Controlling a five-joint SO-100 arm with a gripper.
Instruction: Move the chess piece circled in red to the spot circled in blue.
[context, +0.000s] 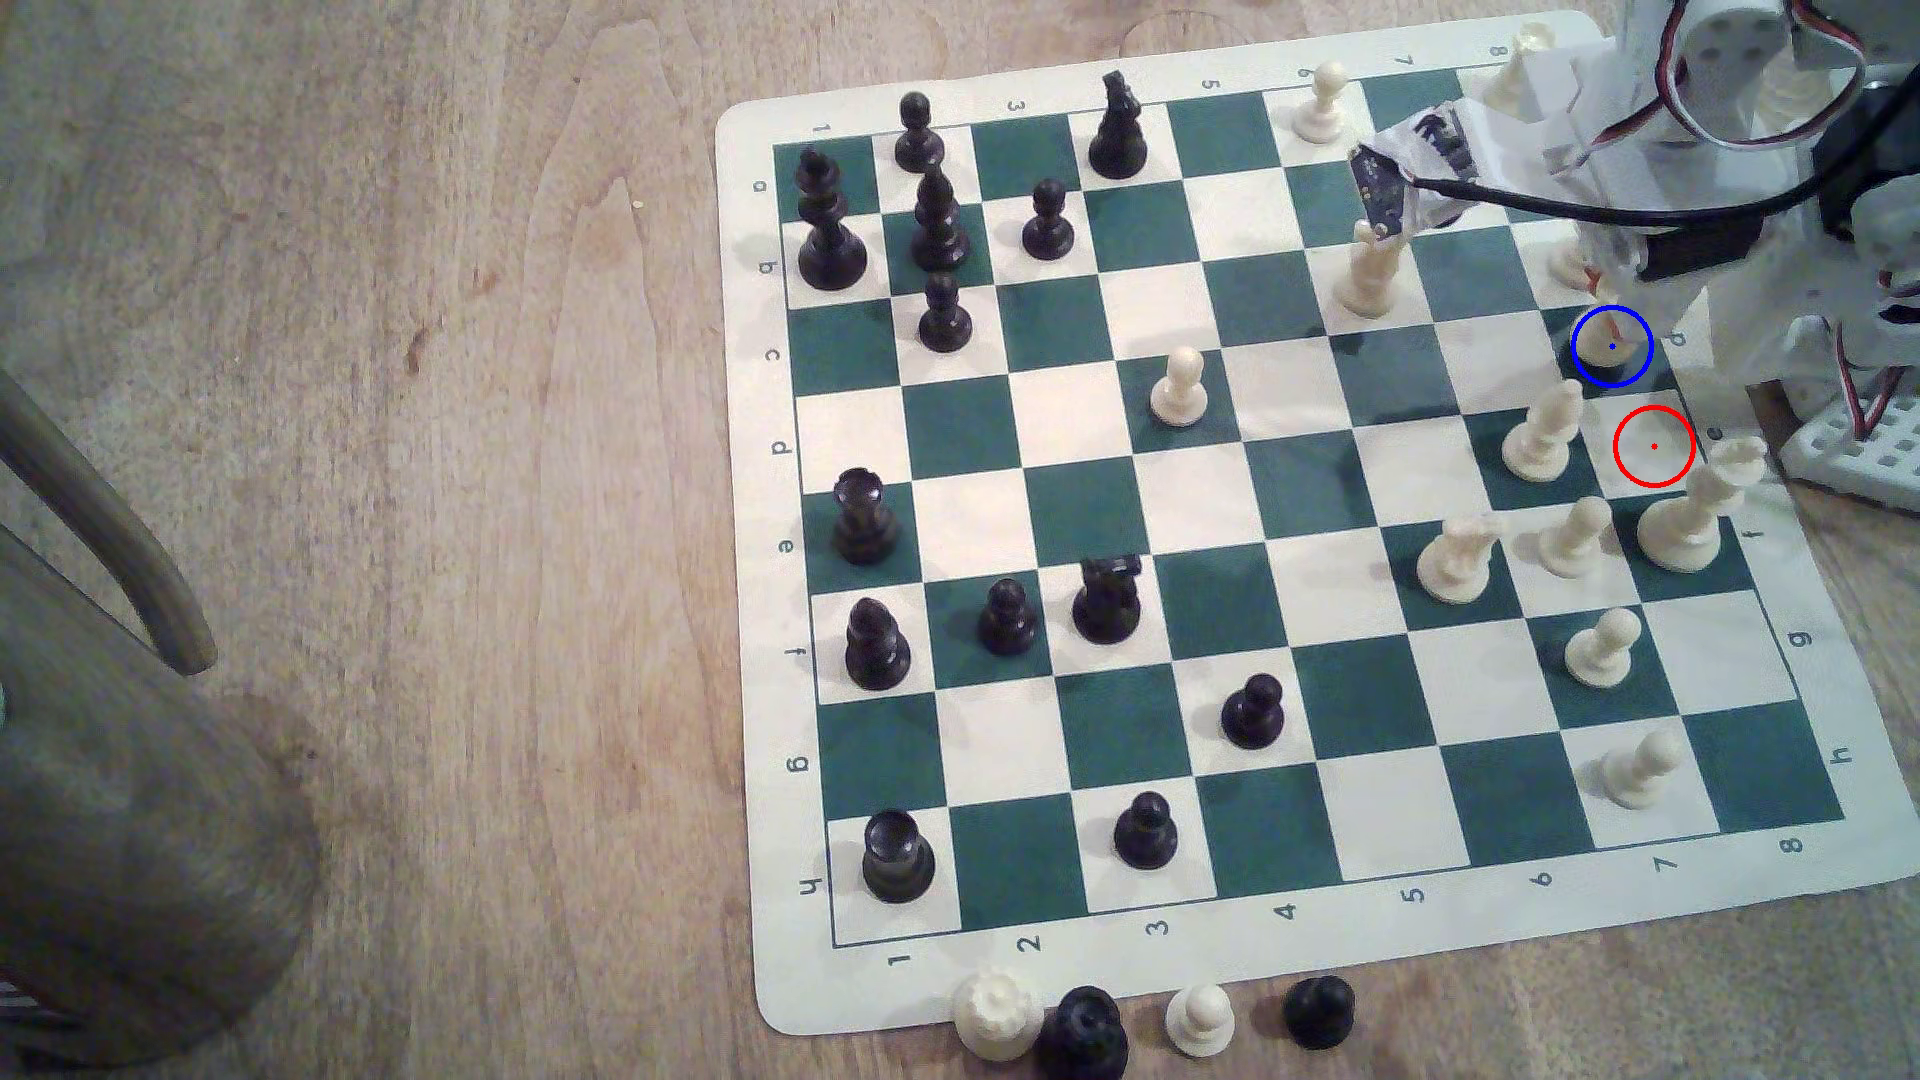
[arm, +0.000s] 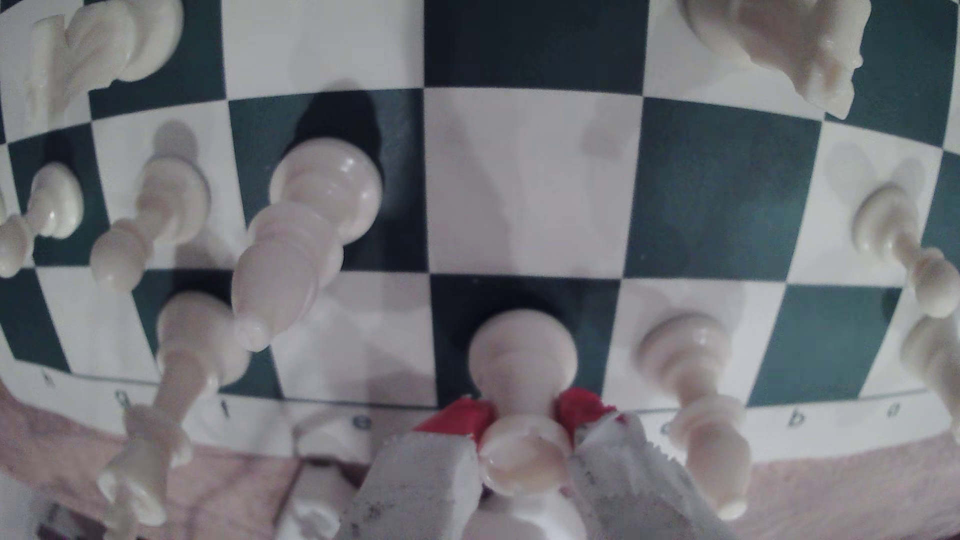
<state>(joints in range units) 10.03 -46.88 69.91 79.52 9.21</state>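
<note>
On the dark green square inside the blue ring (context: 1611, 347) my cream piece (arm: 522, 358) looks seated, red-tipped fingers (arm: 457, 418) clamped round its neck, so I'd part them gently and lift straight up, clear of the neighbouring cream piece (arm: 691, 363).

The upper rook (context: 1606, 358) shows beside the arm; the arm (context: 1714, 73) runs off the exterior view's edge.
</note>
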